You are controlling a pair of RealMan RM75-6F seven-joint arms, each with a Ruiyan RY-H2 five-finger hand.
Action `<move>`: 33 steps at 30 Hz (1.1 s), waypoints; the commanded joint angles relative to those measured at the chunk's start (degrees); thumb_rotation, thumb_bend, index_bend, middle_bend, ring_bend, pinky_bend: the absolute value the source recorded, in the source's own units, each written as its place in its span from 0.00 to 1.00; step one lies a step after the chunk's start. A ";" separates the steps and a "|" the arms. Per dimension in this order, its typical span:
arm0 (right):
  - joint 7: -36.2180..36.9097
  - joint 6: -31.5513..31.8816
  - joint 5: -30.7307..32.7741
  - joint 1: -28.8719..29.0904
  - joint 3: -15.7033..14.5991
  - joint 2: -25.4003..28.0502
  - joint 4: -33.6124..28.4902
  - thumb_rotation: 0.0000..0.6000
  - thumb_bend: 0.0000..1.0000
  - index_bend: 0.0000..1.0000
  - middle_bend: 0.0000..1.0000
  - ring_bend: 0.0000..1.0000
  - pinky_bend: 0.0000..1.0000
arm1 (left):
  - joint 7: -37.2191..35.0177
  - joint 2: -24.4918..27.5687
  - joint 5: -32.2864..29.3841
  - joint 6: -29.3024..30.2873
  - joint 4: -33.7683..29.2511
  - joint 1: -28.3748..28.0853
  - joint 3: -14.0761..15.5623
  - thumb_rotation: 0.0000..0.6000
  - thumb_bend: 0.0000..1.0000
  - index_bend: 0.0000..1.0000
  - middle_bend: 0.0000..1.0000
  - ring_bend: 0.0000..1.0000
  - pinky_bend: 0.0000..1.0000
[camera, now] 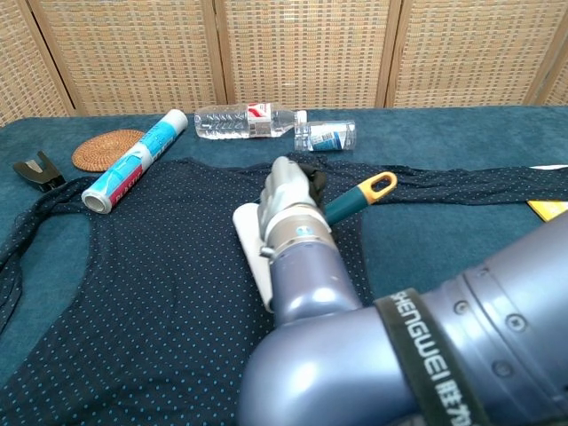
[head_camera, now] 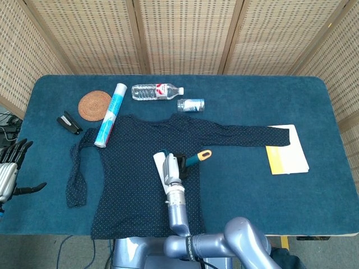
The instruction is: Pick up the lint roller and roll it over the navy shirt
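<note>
One silver right hand grips the white lint roller with teal, yellow-tipped handle; I should press evenly along the navy dotted shirt. The left hand is idle, fingers apart.

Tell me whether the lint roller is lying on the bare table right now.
No, the lint roller lies on the navy shirt, gripped by the right hand.

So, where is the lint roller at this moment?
The right hand holds the lint roller on the middle of the navy shirt, its yellow-tipped handle pointing toward the table's right.
</note>
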 commanded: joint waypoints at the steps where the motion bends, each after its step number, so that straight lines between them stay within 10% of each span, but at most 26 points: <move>1: -0.62 0.78 -0.75 -2.17 -1.87 2.37 -0.32 1.00 0.86 0.73 1.00 1.00 1.00 | 0.61 -0.20 -0.04 0.08 -0.14 0.00 0.06 1.00 0.00 0.00 0.00 0.00 0.00; 18: 3.74 -0.54 -3.71 -11.81 -5.00 14.59 -5.57 1.00 0.84 0.71 1.00 1.00 1.00 | 4.03 -1.25 -1.06 -0.08 -0.73 -0.26 0.06 1.00 0.00 0.00 0.00 0.00 0.00; 21: 7.99 -1.77 -5.56 -13.33 -4.91 16.05 -6.42 1.00 0.66 0.45 1.00 1.00 1.00 | 4.10 -1.26 -1.17 -0.19 -0.76 -0.31 0.05 1.00 0.00 0.00 0.00 0.00 0.00; 25: 12.72 -1.69 -7.75 -15.54 -4.97 18.70 -8.70 1.00 0.14 0.01 1.00 1.00 1.00 | 3.84 -1.13 -1.04 -0.10 -0.84 -0.25 0.08 1.00 0.00 0.00 0.00 0.00 0.00; 33: 33.15 0.05 -20.37 -24.53 -8.30 33.16 -23.66 1.00 0.00 0.00 1.00 1.00 1.00 | 2.74 -0.41 0.75 1.31 -1.53 0.37 0.51 1.00 0.00 0.00 0.00 0.00 0.00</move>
